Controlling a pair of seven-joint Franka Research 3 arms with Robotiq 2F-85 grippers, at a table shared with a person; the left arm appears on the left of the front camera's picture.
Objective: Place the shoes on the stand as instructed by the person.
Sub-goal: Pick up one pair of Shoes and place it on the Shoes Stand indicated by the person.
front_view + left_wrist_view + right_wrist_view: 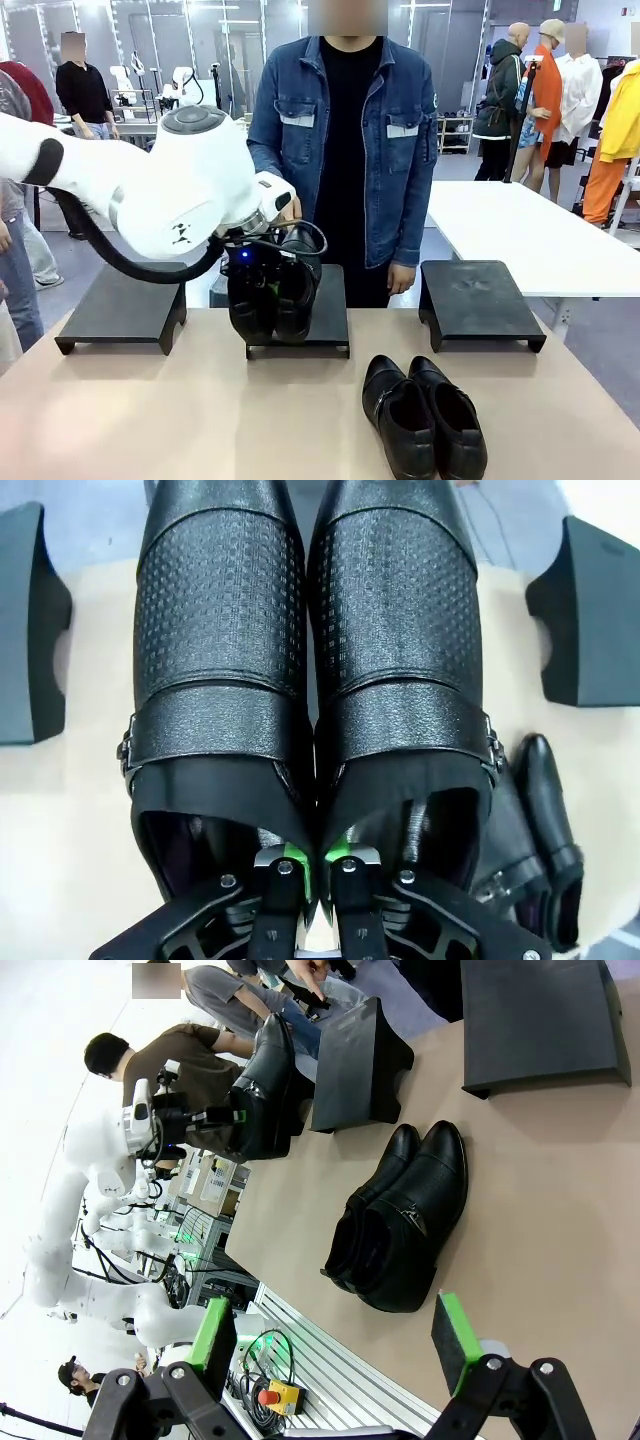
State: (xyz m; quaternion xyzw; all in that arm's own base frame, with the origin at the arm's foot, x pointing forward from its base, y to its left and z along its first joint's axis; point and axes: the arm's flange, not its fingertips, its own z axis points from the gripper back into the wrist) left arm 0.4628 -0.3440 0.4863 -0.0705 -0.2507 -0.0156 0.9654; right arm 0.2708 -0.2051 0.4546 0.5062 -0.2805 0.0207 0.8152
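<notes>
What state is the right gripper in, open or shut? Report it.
Open: in its wrist view the right gripper shows its green pads wide apart, holding nothing.

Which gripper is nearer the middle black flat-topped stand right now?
Left. The left gripper, shut on a pair of black leather dress shoes, is right over the stand; the open right gripper is farther away, on the near side of the second shoe pair.

Tan bench (150,420) carries 3 black stands in a row nr far edge: left stand (120,305), mid stand (335,310), right stand (478,298). Shoe pair (425,415) lies front-right, side by side.
</notes>
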